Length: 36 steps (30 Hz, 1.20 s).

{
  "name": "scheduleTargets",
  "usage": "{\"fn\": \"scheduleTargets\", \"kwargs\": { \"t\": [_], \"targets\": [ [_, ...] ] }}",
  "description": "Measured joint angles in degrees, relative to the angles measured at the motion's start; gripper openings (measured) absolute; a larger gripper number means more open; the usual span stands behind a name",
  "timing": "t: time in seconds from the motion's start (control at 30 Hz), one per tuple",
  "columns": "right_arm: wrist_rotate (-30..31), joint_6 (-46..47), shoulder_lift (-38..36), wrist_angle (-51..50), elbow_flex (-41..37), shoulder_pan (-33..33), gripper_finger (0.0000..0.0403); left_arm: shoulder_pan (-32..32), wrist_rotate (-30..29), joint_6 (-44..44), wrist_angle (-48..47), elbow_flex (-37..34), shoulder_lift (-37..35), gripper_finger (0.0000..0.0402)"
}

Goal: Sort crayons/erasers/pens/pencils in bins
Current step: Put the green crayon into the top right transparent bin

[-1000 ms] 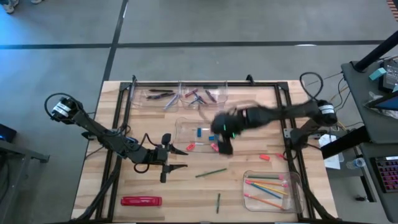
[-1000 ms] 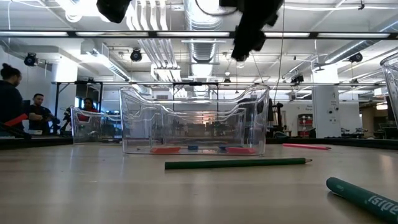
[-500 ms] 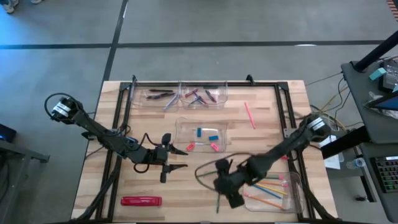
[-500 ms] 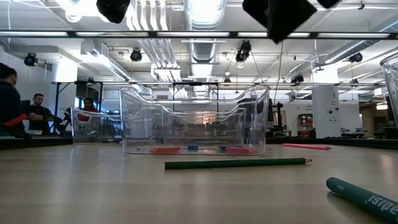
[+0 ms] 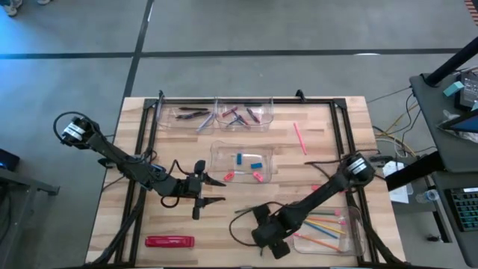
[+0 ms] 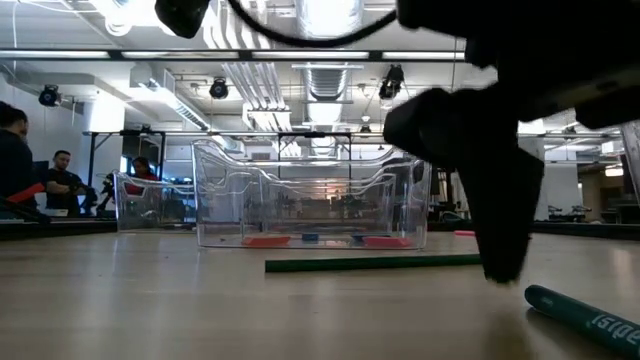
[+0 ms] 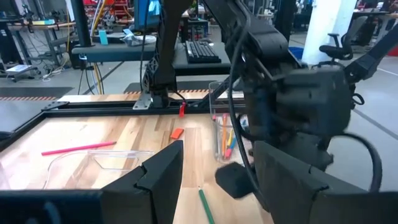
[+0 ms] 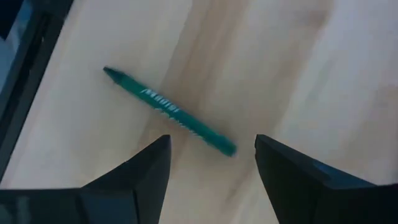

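Bare wood carries a green crayon (image 8: 169, 112) lying flat, slantwise between the right hand's (image 8: 211, 163) part-open, empty fingers

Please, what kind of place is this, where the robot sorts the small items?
Probably a robotics lab or workshop in a large industrial hall. The low view shows exposed ceiling ducts and people at workbenches behind the clear bin; the left wrist view shows a desk with a keyboard and an office chair.

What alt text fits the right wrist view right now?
Looking down on bare wood, a green crayon lies diagonally on the table, just beyond the right gripper. Its two dark fingers are open, spread to either side of the crayon's near end.
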Motion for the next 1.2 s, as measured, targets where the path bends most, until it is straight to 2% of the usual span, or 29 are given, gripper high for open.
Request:
{"fn": "scheduleTargets", "kwargs": {
  "t": [0.1,0.4,0.57,0.97,1.2],
  "targets": [
    [-2.1,-0.4,2.3,0.3,1.4,0.0,0.0221,0.0,0.0,0.0,0.0,0.0,0.0,0.0182],
    [-1.8,-1.9,5.1,0.6,3.2,0.0,0.0207,0.0,0.0,0.0,0.0,0.0,0.0,0.0182],
    [0.0,-1.9,5.2,0.4,3.1,0.0,0.0176,0.0,0.0,0.0,0.0,0.0,0.0,0.0182],
    [0.1,-2.3,5.2,0.2,3.0,-0.3,0.0076,0.0,0.0,0.0,0.0,0.0,0.0,0.0182],
    [0.4,-2.3,5.1,-0.1,3.0,-1.0,0.0040,0.0,0.0,0.0,0.0,0.0,0.0,0.0182]
  ]
}}
